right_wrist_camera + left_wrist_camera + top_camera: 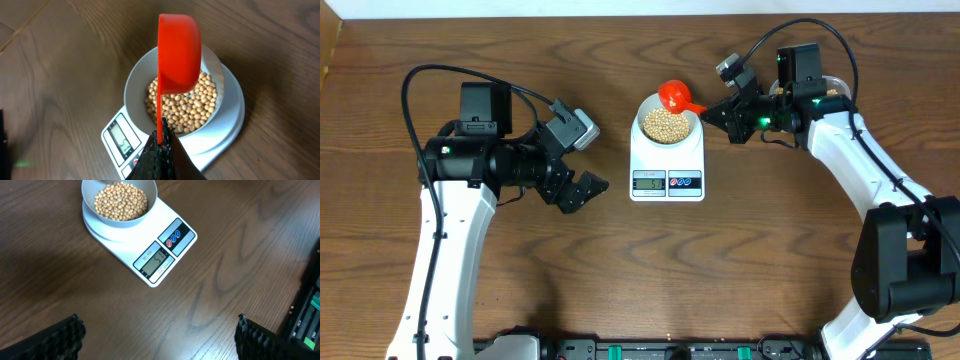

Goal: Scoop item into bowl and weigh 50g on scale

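Note:
The white bowl (667, 125) sits on the white scale (667, 170) at the table's middle and holds many tan beans (666, 123). The bowl (119, 202), beans (121, 200) and scale (165, 247) also show in the left wrist view, where the display reads about 51. My right gripper (718, 110) is shut on the handle of a red scoop (676, 96), tipped on its side over the bowl's far rim. In the right wrist view the scoop (178, 55) hangs over the beans (187, 107). My left gripper (582, 190) is open and empty, left of the scale.
Black equipment (306, 311) lies at the right edge of the left wrist view. The table's front edge carries a dark rail (660, 350). A pale object shows partly behind my right arm (832, 88).

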You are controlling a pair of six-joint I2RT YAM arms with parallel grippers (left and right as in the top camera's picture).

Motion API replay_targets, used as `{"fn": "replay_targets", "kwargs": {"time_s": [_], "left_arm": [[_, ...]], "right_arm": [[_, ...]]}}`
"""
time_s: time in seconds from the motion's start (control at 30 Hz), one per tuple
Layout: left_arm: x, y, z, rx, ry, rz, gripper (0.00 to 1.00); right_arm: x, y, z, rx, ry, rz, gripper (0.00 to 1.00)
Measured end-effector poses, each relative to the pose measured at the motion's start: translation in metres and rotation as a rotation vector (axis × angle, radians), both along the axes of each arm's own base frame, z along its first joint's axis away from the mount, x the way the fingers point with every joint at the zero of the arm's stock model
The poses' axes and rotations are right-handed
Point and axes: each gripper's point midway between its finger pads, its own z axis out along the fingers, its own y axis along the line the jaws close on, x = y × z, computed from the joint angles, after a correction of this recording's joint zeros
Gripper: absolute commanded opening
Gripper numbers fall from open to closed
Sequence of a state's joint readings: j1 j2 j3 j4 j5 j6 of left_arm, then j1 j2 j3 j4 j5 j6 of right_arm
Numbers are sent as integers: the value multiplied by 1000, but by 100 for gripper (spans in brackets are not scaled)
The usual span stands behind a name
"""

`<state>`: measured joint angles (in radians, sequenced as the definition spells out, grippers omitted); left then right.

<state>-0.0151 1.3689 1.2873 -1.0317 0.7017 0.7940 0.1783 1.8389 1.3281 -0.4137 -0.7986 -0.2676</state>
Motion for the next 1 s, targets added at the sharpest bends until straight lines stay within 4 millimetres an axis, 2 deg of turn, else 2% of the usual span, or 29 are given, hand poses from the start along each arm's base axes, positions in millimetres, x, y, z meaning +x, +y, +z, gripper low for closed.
{"fn": "replay_targets", "kwargs": {"time_s": [1.0], "left_arm": [[0, 0, 0, 0, 0, 0, 98]], "right_arm": [[1, 3, 5, 37, 24, -13, 1]]}}
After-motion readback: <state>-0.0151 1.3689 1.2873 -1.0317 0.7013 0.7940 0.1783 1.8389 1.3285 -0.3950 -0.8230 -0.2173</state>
